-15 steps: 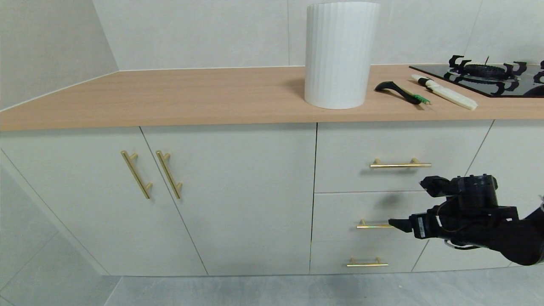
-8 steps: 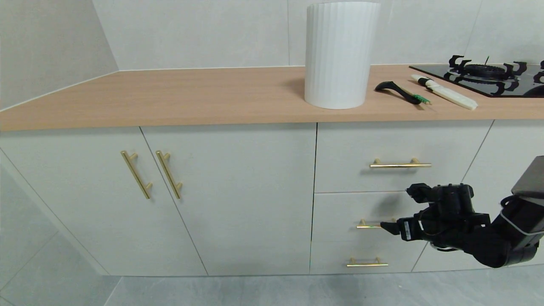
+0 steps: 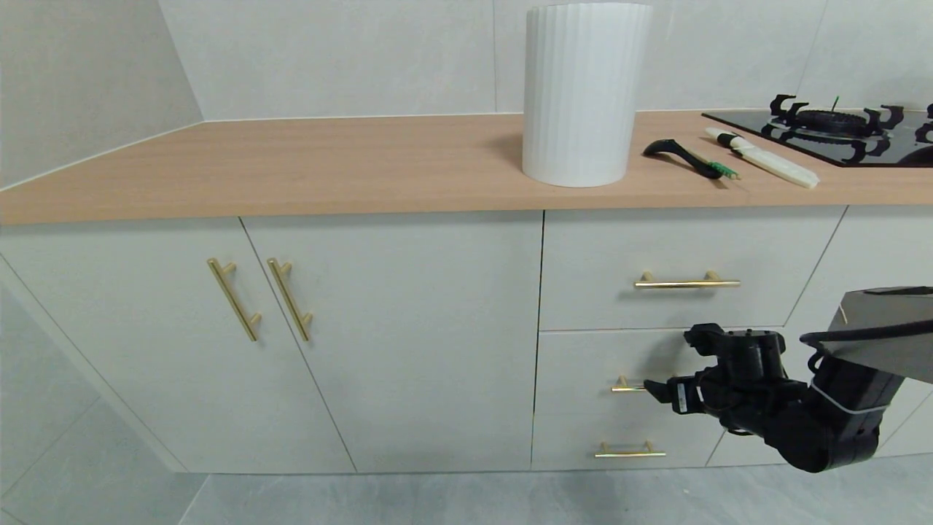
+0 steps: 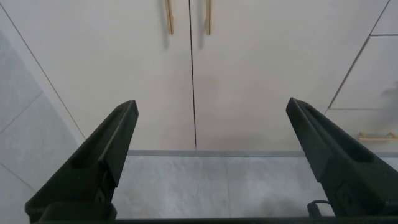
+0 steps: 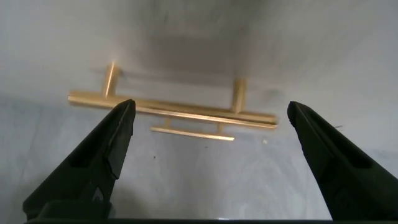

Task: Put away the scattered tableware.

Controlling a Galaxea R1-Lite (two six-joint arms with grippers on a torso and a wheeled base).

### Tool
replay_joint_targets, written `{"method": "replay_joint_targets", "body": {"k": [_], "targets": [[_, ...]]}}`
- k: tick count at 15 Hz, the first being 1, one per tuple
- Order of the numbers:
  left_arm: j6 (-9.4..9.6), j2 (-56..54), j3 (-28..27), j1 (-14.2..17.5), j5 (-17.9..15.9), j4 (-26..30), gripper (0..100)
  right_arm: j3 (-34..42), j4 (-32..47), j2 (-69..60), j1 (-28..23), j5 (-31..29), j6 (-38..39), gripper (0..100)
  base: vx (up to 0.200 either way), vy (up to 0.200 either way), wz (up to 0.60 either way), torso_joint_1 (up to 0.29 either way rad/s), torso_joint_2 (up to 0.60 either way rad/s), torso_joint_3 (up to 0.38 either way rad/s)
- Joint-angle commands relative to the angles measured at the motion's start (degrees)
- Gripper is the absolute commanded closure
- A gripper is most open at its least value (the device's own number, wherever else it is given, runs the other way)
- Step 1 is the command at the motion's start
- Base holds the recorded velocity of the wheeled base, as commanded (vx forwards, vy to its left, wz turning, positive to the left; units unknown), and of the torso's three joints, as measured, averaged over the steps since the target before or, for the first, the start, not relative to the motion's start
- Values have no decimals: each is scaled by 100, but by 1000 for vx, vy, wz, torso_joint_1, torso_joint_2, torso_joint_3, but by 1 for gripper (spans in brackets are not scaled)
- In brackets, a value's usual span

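— Two pieces of tableware lie on the countertop (image 3: 328, 164) at the upper right of the head view: a black utensil (image 3: 681, 156) with a scoop-like end, and just beside it a long white utensil (image 3: 765, 158). Both sit between the ribbed white container (image 3: 583, 95) and the hob (image 3: 838, 135).

— How would they handle?

— My guess is light and stiff, with smooth, somewhat slippery handles. They lie flat, so a pinch would have to come from above, across the narrow handle near its middle to keep it from tipping. I'd treat the white one as a possible blade and take it by the handle end.

— And the grippers?

— Neither holds anything. The right gripper (image 3: 670, 362) is at the lower right of the head view, jaws spread wide, at the middle drawer handle (image 5: 174, 111). Its wrist view shows the gold bar lying across the gap between the fingers. I cannot tell whether a finger touches it.

— So the drawer comes first?

— That is how I read it. The drawer looks shut, so I judge nothing is put away yet. The left gripper (image 4: 211, 112) is also wide open, facing the cabinet doors (image 4: 261, 68) low near the floor (image 4: 205, 180), well apart from the utensils.
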Motion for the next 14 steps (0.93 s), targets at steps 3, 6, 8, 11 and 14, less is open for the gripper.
{"method": "replay_joint_targets", "body": {"k": [3, 6, 8, 11, 14], "targets": [[-1, 7, 0, 2, 4, -1, 0, -214, -114, 372, 30, -276, 35, 0, 0, 0, 0, 0, 0, 0], [-1, 7, 0, 2, 4, -1, 0, -276, -114, 469, 30, -426, 35, 0, 0, 0, 0, 0, 0, 0], [-1, 7, 0, 2, 4, -1, 0, -223, -105, 469, 39, -426, 26, 0, 0, 0, 0, 0, 0, 0], [-1, 7, 0, 2, 4, -1, 0, -214, -61, 486, 39, -434, 26, 0, 0, 0, 0, 0, 0, 0], [-1, 7, 0, 2, -5, -1, 0, -188, -43, 477, 39, -434, 17, 0, 0, 0, 0, 0, 0, 0]]}}
